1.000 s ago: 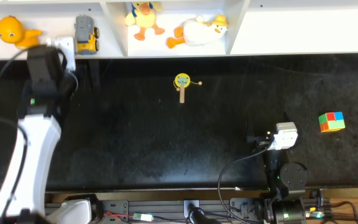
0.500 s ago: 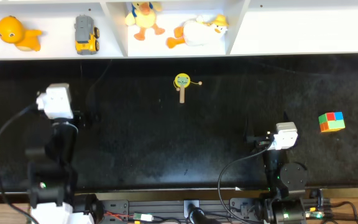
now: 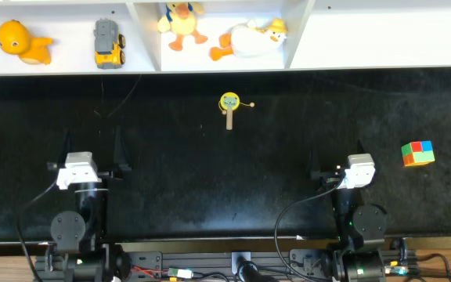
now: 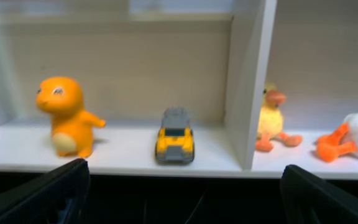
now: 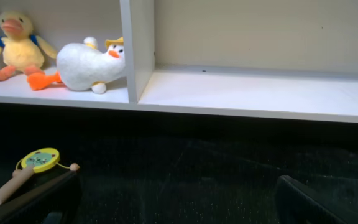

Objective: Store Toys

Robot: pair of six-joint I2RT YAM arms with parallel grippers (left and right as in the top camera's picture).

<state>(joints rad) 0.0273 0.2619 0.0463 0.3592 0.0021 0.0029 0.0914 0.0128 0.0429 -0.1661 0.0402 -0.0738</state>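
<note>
— where is the rattle drum found?
— the rattle drum (image 3: 229, 108) is laid flat on the black table (image 3: 210, 180), near the shelf's front edge and in front of the middle compartment, with its wooden handle turned toward the arms. it is touched by nothing.
— and the other toys?
— a coloured cube (image 3: 417, 153) is set on the table far to the right, well apart from the drum. on the white shelf (image 3: 304, 31), an orange figure (image 3: 18, 39) and a toy truck (image 3: 108, 43) are kept in the left compartment. a yellow duck (image 3: 181, 19) and a white duck (image 3: 247, 39) are lodged in the middle one, the white one lying on its side.
— how are the claws held?
— the left gripper (image 3: 92, 141) is held above its base at the left, fingers spread wide, with nothing between them. the right gripper (image 3: 335, 153) is held likewise at the right, fingers apart, between drum and cube and touching neither.
</note>
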